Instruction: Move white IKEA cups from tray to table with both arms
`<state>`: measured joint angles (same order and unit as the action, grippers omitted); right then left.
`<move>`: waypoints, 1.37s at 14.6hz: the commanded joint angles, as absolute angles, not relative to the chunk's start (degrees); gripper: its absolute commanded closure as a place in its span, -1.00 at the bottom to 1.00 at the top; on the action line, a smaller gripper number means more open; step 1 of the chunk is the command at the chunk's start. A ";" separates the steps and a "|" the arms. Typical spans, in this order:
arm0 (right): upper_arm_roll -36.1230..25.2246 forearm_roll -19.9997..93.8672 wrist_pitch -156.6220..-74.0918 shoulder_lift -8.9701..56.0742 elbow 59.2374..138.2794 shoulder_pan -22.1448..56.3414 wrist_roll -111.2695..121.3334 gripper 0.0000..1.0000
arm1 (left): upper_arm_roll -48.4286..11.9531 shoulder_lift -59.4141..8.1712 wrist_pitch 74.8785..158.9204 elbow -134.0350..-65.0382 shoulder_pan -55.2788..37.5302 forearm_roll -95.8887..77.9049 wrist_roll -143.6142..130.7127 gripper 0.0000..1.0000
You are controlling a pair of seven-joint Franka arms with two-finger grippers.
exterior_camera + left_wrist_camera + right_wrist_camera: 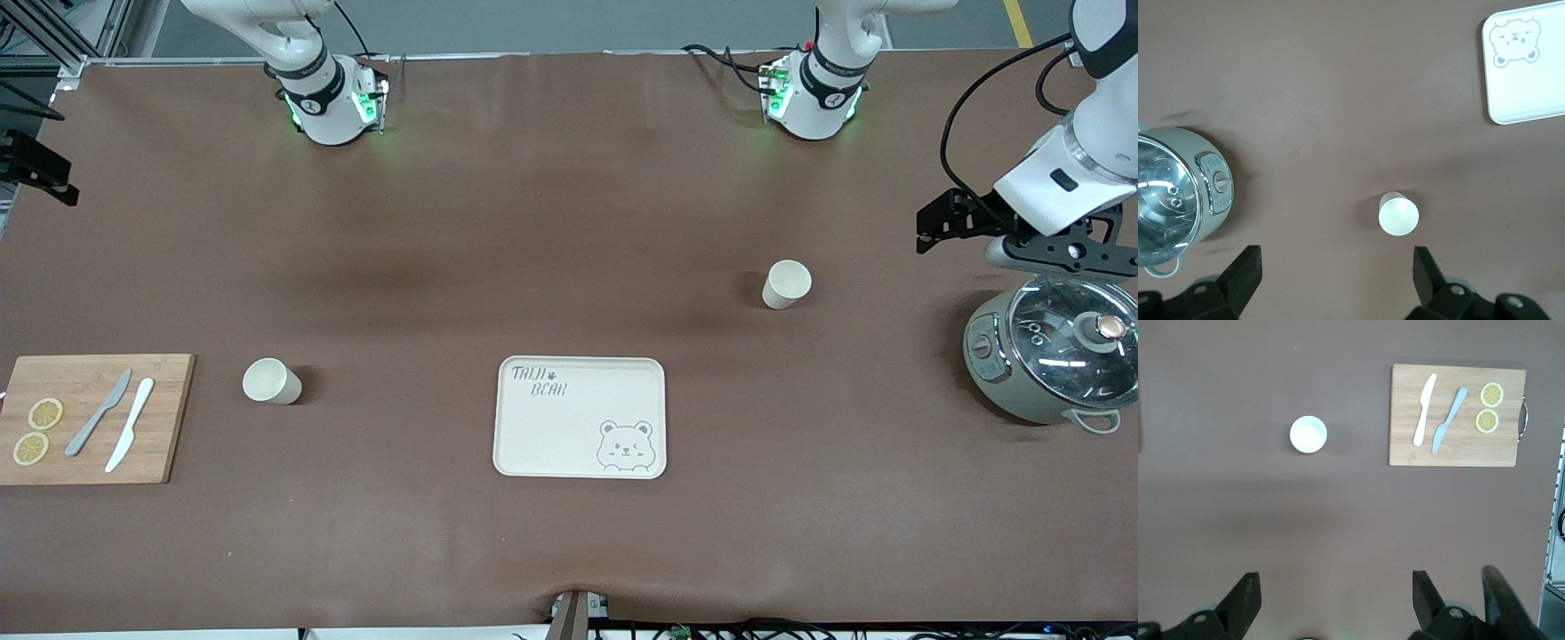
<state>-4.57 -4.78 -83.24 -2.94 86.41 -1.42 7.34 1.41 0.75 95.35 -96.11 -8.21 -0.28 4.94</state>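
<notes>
Two white IKEA cups stand upright on the brown table. One cup (787,284) is toward the left arm's end and shows in the left wrist view (1398,213). The other cup (271,380) is toward the right arm's end and shows in the right wrist view (1308,434). My left gripper (929,233) is open and empty in the air beside the pot, apart from its cup (1336,267). My right gripper (1336,587) is open and empty, high over the table near its base, and just visible at the left edge of the front view.
A cream bear tray (569,436) lies between the cups, nearer the front camera (1531,87). A grey-green pot with a glass lid (1053,356) stands under the left gripper (1175,193). A wooden board (169,418) holds two knives and lemon slices (1405,447).
</notes>
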 commanded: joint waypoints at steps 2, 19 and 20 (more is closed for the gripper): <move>-3.96 -4.13 -83.76 -2.81 82.97 -5.27 6.94 -1.00 | 0.44 0.53 93.87 -94.66 -7.21 0.88 5.80 -1.00; -3.96 -3.69 -87.62 -1.14 82.53 -2.11 3.69 -1.00 | 0.44 0.53 93.43 -94.83 -6.86 2.72 4.22 -1.00; -3.96 -3.69 -88.58 -1.06 82.62 -2.02 3.69 -1.00 | 0.44 0.61 93.43 -94.83 -6.86 2.81 4.13 -1.00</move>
